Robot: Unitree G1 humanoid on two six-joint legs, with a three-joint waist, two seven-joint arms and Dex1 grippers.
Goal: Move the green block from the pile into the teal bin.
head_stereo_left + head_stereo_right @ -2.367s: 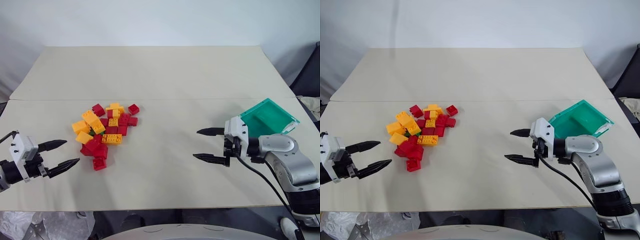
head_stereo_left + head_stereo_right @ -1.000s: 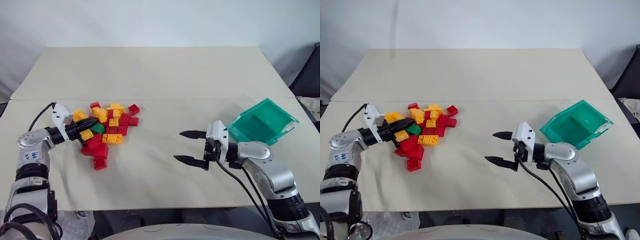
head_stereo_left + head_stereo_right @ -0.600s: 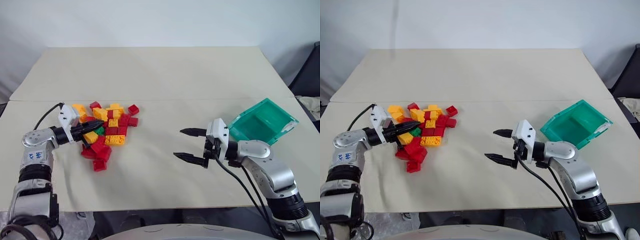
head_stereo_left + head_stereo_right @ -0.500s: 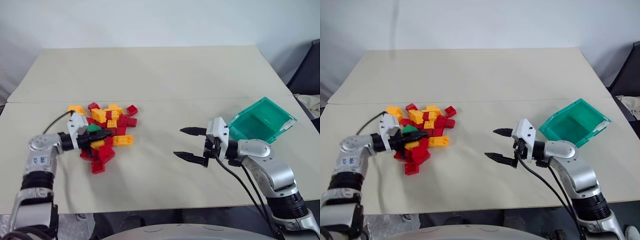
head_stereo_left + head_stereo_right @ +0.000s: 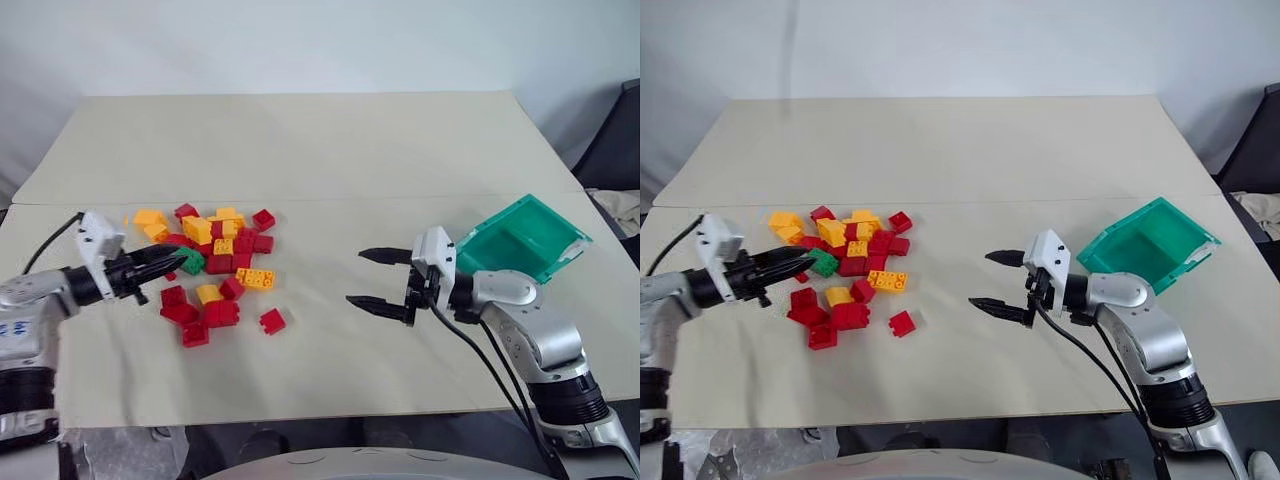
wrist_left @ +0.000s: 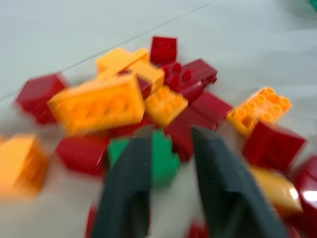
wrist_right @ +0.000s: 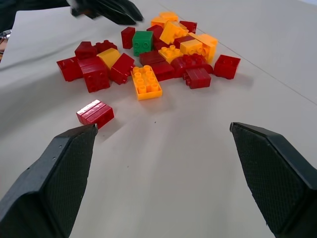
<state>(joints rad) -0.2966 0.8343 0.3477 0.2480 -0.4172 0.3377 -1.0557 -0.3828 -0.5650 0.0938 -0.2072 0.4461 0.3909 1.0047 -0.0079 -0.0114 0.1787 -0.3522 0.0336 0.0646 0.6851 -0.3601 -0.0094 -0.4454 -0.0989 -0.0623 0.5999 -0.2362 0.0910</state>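
The green block lies at the pile's left edge, just off the part-open fingertips of the left gripper – unheld – while the right gripper waits wide open and empty beside the teal bin, seemingly ready for a handover.

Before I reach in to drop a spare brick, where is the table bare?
Bare: the far half of the table beyond the pile, and the strip between the stray red brick and the right gripper. Crowded: around the pile, where the left gripper sits.
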